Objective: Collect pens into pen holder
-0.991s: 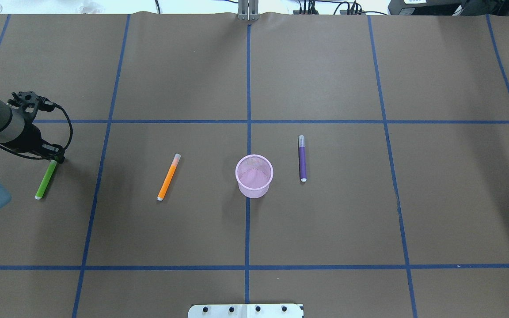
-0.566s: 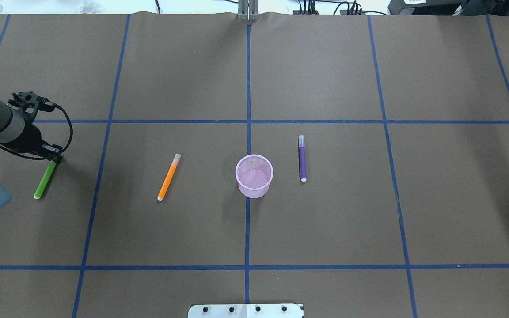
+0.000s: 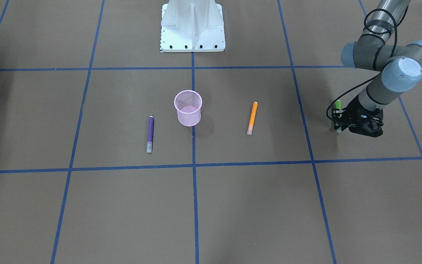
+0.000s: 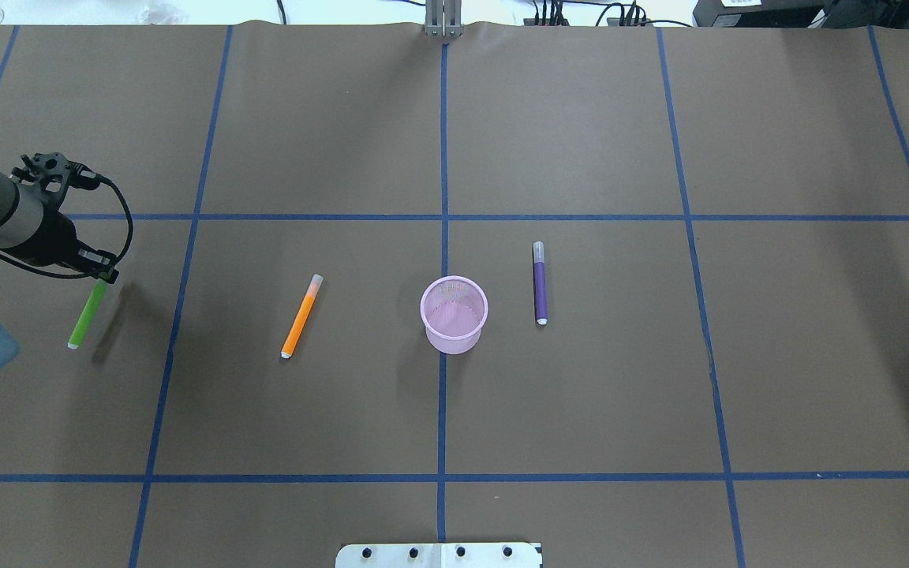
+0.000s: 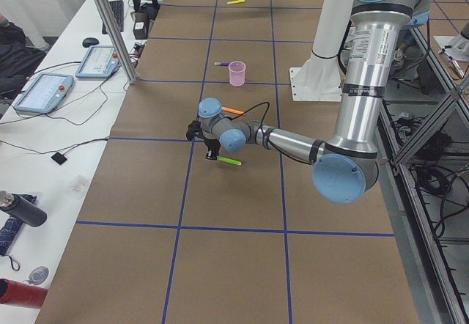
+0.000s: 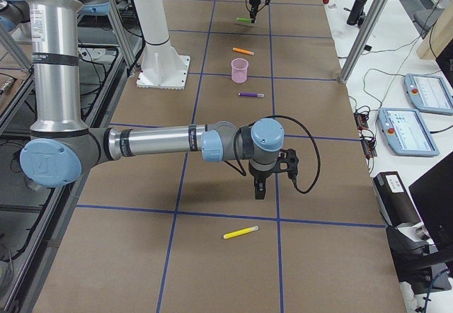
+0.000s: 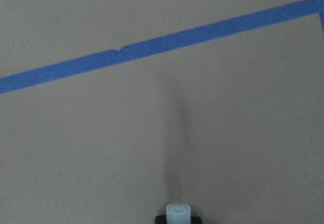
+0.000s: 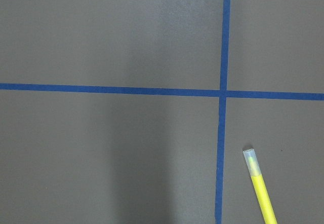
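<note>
My left gripper (image 4: pixel 101 278) is shut on the cap end of the green pen (image 4: pixel 86 315) and holds it tilted just above the table, its shadow lying apart from it. The pale cap (image 7: pixel 178 214) shows at the bottom of the left wrist view. The orange pen (image 4: pixel 301 315) lies left of the pink mesh pen holder (image 4: pixel 454 315), and the purple pen (image 4: pixel 539 282) lies right of it. The holder stands upright with nothing in it. My right gripper (image 6: pixel 258 189) shows only in the exterior right view, far from the holder, and it is open.
A yellow pen (image 6: pixel 241 232) lies on the brown paper near my right gripper and also shows in the right wrist view (image 8: pixel 260 186). Blue tape lines grid the table. The robot's white base plate (image 3: pixel 192 27) stands behind the holder.
My left gripper has risen a little with the green pen, so the pen has come off the table and its shadow has separated. The other pens and the holder have not moved.
</note>
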Available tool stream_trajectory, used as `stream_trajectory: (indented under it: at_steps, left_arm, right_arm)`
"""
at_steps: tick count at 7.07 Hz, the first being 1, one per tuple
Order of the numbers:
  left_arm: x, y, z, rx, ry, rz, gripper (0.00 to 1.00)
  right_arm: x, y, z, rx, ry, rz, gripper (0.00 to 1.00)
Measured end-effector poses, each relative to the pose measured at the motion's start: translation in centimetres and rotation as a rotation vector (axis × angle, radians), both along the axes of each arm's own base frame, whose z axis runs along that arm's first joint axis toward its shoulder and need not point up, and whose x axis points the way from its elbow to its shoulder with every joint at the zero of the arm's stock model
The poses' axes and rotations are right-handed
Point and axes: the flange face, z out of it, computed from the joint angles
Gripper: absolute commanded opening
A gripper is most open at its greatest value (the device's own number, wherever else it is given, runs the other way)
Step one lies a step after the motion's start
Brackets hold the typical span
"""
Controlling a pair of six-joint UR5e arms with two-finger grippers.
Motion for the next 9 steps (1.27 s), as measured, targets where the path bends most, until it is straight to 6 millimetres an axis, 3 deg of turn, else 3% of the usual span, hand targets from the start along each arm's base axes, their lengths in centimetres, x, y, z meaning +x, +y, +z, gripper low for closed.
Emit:
stream_trajectory:
  at_steps: [1, 3, 6, 9]
  left_arm:
    - [-1.4, -0.8, -2.1, 0.023, 0.025, -0.035, 0.00]
    - [-3.5, -2.7, -5.4, 0.064, 0.060, -0.089, 0.00]
    - [-4.1, -4.0, -7.4, 0.091, 0.079, -0.112, 0.00]
    - [-3.9, -4.4, -8.3, 0.099, 0.085, -0.113, 0.00]
  right_arm:
    - [0.0, 0.1, 1.5, -0.019, 0.002, -0.006, 1.00]
    - [0.0, 0.5, 6.6, 0.024, 0.004, -0.077, 1.00]
    - [-0.3, 0.9, 14.0, 0.160, 0.010, -0.132, 0.99]
    - [-3.7, 0.0, 15.9, 0.193, 0.081, -0.202, 0.96]
